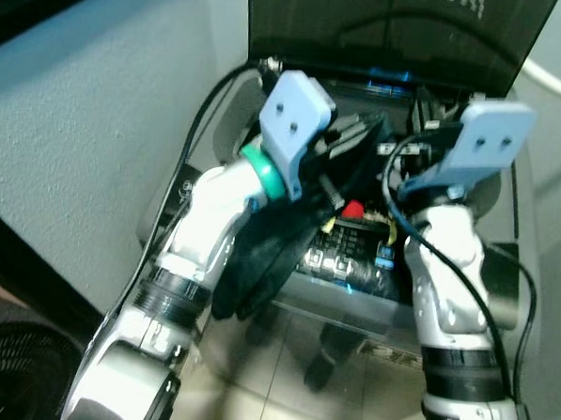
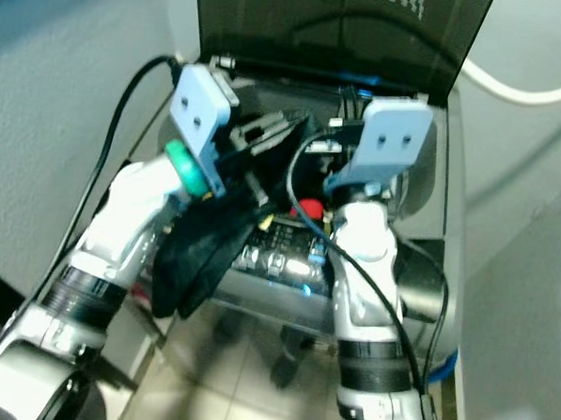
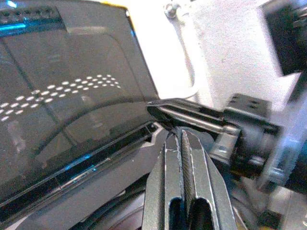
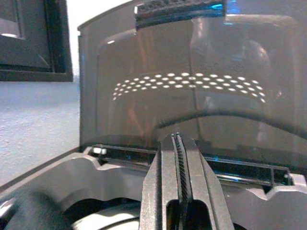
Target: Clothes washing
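Observation:
A top-loading washing machine (image 1: pixel 351 298) stands before me with its dark lid (image 1: pixel 394 28) raised. Both arms reach over the open top. A black garment (image 1: pixel 269 256) hangs from my left gripper down over the machine's front edge and control panel (image 1: pixel 348 261). My left gripper (image 3: pixel 183 134) is over the opening, its fingers (image 3: pixel 168 182) pressed together with the garment pinched between them. My right gripper (image 4: pixel 177 136) is shut too and points at the lid above the drum rim (image 4: pixel 96 220). The two grippers sit close, nearly tip to tip.
A red button (image 1: pixel 352 210) shows on the panel. A grey wall (image 1: pixel 88 115) runs along the left, close to the machine. A white hose (image 1: pixel 551 78) curves behind at the upper right. Tiled floor (image 1: pixel 281 379) lies in front, and a dark round object (image 1: pixel 8 375) sits at the lower left.

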Controlling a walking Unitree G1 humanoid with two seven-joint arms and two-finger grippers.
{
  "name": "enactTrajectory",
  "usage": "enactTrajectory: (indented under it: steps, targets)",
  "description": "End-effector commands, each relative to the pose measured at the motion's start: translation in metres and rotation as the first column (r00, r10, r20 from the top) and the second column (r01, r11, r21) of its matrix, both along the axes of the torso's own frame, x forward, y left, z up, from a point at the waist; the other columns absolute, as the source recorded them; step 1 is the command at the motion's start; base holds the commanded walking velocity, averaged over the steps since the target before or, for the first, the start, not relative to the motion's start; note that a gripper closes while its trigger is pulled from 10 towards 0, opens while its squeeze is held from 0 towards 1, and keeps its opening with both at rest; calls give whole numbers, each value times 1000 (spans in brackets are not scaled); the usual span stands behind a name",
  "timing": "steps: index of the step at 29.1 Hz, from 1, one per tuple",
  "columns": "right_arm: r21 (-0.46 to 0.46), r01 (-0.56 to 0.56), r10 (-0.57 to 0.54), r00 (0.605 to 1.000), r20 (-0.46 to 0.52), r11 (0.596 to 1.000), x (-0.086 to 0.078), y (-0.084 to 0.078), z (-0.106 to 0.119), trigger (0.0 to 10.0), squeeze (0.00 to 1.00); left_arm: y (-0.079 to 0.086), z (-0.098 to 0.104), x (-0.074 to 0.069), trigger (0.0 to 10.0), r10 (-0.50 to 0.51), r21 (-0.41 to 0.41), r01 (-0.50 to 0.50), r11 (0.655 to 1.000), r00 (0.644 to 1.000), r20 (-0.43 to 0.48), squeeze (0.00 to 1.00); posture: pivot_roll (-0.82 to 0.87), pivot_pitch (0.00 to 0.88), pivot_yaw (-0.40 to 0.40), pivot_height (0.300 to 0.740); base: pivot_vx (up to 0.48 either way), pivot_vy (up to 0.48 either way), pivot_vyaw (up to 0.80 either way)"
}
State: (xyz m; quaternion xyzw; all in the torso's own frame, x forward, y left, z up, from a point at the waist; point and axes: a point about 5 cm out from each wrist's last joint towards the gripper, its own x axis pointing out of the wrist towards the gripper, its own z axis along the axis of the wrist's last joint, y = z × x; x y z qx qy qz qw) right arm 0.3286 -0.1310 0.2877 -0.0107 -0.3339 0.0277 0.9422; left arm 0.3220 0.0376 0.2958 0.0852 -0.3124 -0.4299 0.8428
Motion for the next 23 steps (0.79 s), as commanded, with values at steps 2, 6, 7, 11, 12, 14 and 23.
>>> enactTrajectory:
  steps: [2,6,7,11,12,14,23]
  targets:
    - [1,-17,17,1000,-10,1000,0,5,-5,10000,0,1,-1,-11,10000,-1,25,0,1000,1000,27,0,113,27,103,740,0,0,0]
    - [9,-8,9,999,-47,1000,-6,7,-21,10000,0,16,-22,-18,10000,100,21,-99,995,993,-54,0,90,0,118,740,0,0,0]
    - [9,-6,6,998,-57,1000,-8,7,-25,10000,0,22,-24,-17,10000,139,1,-140,990,987,-84,0,80,0,115,740,0,0,0]
    - [9,-6,7,998,-65,1000,-10,7,-28,10000,0,28,-24,-16,10000,180,-25,-184,983,977,-110,0,68,0,105,740,0,0,0]
    - [7,-12,12,997,-76,1000,-12,8,-31,10000,0,37,-24,-11,10000,235,-58,-245,968,961,-143,0,63,0,99,740,0,0,0]
    - [6,-21,22,996,-87,1000,-13,10,-34,10000,0,46,-23,-7,10000,292,-78,-307,948,942,-165,0,60,0,87,740,0,0,0]
    - [-17,-93,90,986,-138,995,-3,23,-45,10000,0,73,-21,-2,10000,442,-83,-461,884,880,-174,0,88,0,15,740,0,0,0]
